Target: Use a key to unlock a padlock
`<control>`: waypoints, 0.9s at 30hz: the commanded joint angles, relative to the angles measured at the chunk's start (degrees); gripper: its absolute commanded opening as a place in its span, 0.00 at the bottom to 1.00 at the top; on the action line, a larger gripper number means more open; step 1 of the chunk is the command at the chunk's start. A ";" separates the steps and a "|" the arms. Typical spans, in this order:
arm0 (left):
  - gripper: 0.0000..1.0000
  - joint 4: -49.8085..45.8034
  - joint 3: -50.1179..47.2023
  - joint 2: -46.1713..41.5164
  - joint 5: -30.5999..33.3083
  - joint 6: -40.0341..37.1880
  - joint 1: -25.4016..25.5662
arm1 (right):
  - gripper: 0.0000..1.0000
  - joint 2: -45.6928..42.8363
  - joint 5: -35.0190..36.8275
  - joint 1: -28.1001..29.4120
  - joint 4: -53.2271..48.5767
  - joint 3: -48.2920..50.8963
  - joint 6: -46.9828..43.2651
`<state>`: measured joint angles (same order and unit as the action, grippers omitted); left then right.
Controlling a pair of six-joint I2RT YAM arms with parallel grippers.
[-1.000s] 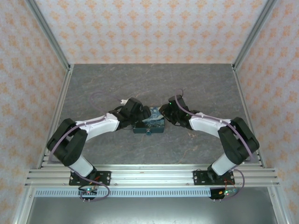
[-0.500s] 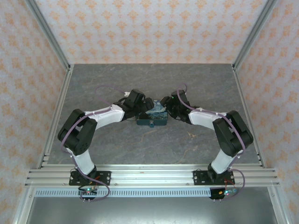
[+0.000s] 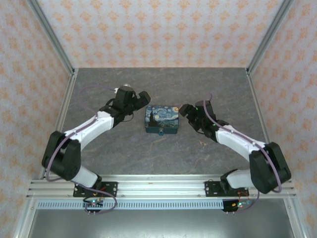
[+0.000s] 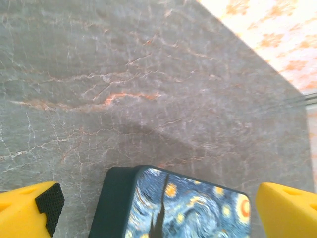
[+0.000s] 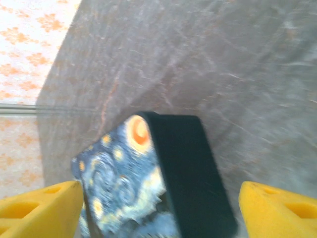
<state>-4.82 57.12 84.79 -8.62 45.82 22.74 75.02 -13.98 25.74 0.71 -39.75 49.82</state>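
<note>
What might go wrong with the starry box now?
The box sits loose on the table between the open left gripper and right gripper. A nudge from one side might slide or spin it. Closing unevenly on its dark sides might tip it.

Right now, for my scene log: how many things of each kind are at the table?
Box: 1
Grippers: 2 (left gripper, right gripper, both open)
Total: 3
</note>
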 commanded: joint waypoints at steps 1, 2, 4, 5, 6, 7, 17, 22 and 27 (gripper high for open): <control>1.00 -3.87 -3.65 -4.97 -1.05 -2.87 1.27 | 0.82 -3.45 5.10 -0.55 -9.51 4.32 -4.46; 1.00 -4.48 -4.27 -6.35 -0.90 -3.00 1.94 | 0.82 -4.34 5.66 -0.88 -10.54 5.30 -5.03; 1.00 -6.99 -5.10 -9.12 1.38 -3.61 4.65 | 0.82 -5.94 6.97 -1.62 -12.67 7.16 -6.47; 1.00 -7.51 -5.48 -10.24 2.69 -3.64 6.08 | 0.82 -6.46 7.42 -1.97 -13.25 7.67 -7.07; 1.00 -7.67 -6.14 -11.19 3.81 -3.51 7.83 | 0.82 -6.67 7.85 -2.42 -14.18 8.01 -7.87; 1.00 -7.47 -6.65 -11.86 4.43 -2.93 9.34 | 0.82 -6.71 8.24 -2.75 -15.05 8.11 -8.87; 1.00 -5.35 -6.45 -8.91 5.68 0.76 17.73 | 0.81 -4.77 8.41 -2.99 -17.68 8.90 -15.08; 1.00 -5.04 -4.47 -6.26 5.39 1.06 19.30 | 0.79 -2.53 6.05 -3.05 -18.42 8.54 -16.23; 1.00 -4.33 -3.35 -4.97 5.35 1.44 20.23 | 0.73 -3.02 2.02 -3.02 -19.62 9.71 -15.05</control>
<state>-9.93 51.44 79.64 -5.06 46.61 42.37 72.25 -9.65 22.94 -16.36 -31.11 35.07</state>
